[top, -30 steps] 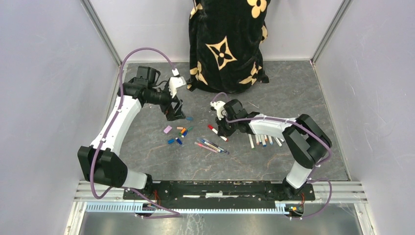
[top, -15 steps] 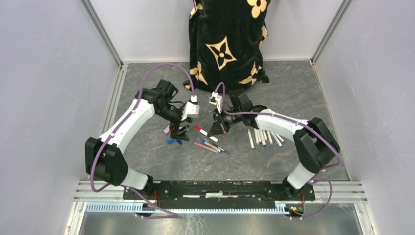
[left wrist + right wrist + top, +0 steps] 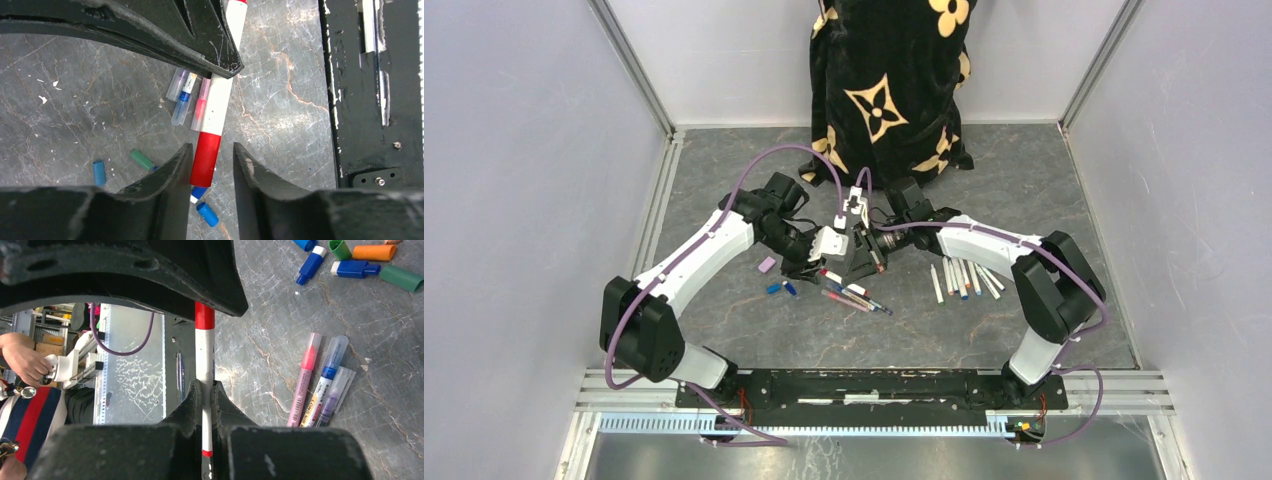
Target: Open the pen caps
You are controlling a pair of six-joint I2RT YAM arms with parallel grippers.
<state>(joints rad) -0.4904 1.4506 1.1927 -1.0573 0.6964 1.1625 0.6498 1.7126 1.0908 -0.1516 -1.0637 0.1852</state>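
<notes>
In the left wrist view the pen (image 3: 216, 105) runs behind a finger (image 3: 200, 40) of the right gripper (image 3: 861, 258) and off the top edge. In the right wrist view the left gripper (image 3: 816, 262) hides most of its capped end, its other end shows between the right gripper's fingers, and a person (image 3: 25, 415) is cut off at the left.

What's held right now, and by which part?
Right pincer clamps the pen on its white barrel. Left pincer straddles its red cap, not yet clamped.

The left gripper (image 3: 212, 150) has swung toward five o'clock and narrowed its jaws about the red cap (image 3: 205, 160), a gap still on one side, while the right gripper (image 3: 206, 390) carried its pen (image 3: 204, 352) toward nine o'clock.
</notes>
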